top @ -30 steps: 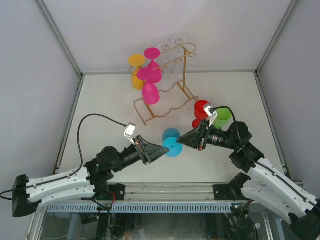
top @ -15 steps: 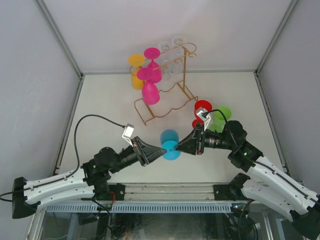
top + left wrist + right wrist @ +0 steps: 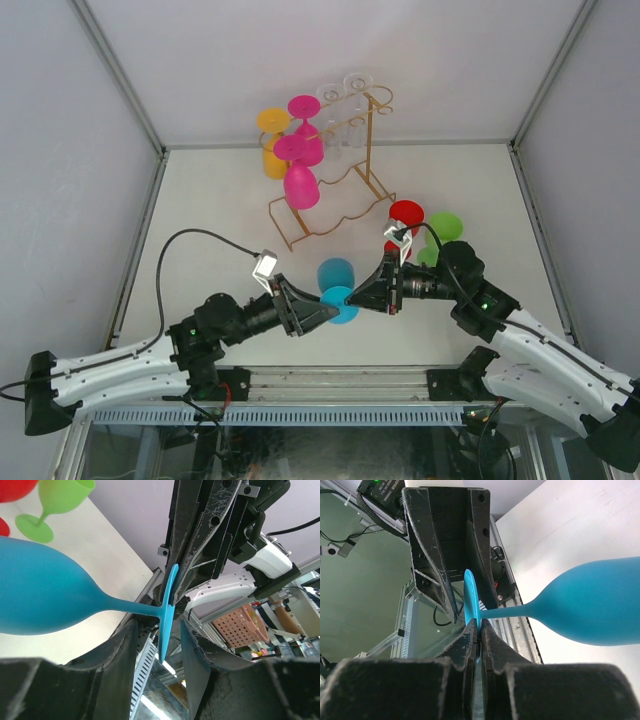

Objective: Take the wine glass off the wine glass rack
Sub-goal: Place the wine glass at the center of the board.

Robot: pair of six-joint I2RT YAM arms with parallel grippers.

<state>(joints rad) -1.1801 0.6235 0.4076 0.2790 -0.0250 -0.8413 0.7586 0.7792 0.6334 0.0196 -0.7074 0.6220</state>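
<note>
At lower centre of the top view, the blue glass (image 3: 337, 277) is held tilted, foot up, between the two arms. It is off the rack (image 3: 371, 140), which stands well apart at upper centre on the counter (image 3: 220, 200). The right tool (image 3: 477, 630) is clenched on the rim of the glass's foot. The left tool (image 3: 159, 626) is released, its fingers spread either side of that foot with gaps showing.

Left end effector (image 3: 333, 312) jaws parted; right end effector (image 3: 353, 296) pinched shut, tip-to-tip.
</note>
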